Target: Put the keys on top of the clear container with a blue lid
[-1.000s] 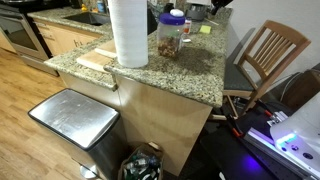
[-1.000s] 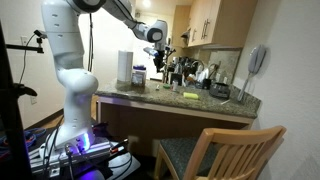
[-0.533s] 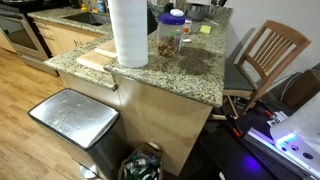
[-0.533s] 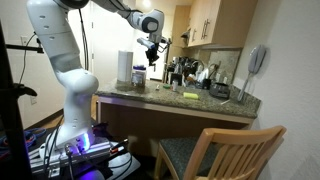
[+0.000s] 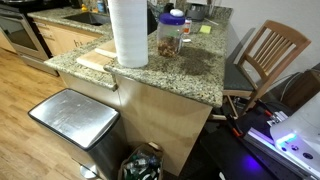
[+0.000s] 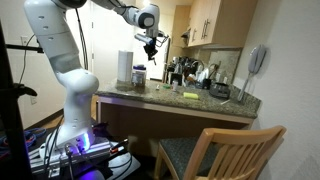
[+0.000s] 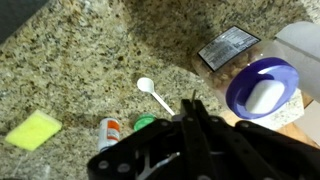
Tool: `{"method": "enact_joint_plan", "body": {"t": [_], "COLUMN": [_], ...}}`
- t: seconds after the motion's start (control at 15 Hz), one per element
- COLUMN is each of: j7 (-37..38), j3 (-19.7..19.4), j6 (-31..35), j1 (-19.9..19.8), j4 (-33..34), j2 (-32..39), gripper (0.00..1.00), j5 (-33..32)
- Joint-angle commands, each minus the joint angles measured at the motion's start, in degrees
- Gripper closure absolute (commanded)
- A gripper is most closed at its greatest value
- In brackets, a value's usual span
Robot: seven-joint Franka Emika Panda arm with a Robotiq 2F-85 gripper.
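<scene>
One end effector (image 6: 150,48) hangs well above clear container (image 6: 139,77) | open air between, apparently | grip: cannot tell

The 2 exterior views face the granite counter (image 5: 195,70) (image 6: 190,100) from different sides; the wrist view looks down on it closely.

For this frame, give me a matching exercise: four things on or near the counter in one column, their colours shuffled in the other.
Things:
1. lid of the clear jar
2. plastic spoon
3. sponge
4. chair

Colours:
A. white
B. light brown wood
C. blue
D. yellow-green

Pairs: 1-C, 2-A, 3-D, 4-B.
</scene>
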Motion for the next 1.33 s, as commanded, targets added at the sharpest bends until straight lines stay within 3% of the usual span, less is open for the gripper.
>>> {"method": "enact_joint_plan", "body": {"t": [0.0,0.27,0.33,0.6,1.27], "j7": [0.3,0.9,0.9,0.9,-5.5], "j3": [2.5,5.0,4.2,4.8,4.5], "j6": [4.3,7.8,5.9,6.5,0.5], "j1": [1.6,3.4,3.3,3.8,8.3], "j4": [0.5,-0.1,0.7,0.7,1.4], "j2": [-2.3,-3.2,-2.8,-2.8,-2.3], "gripper": [0.99,0.99,0.96,0.96,0.99], "j5": [-0.6,-1.6,-0.9,-1.1,1.5]}}
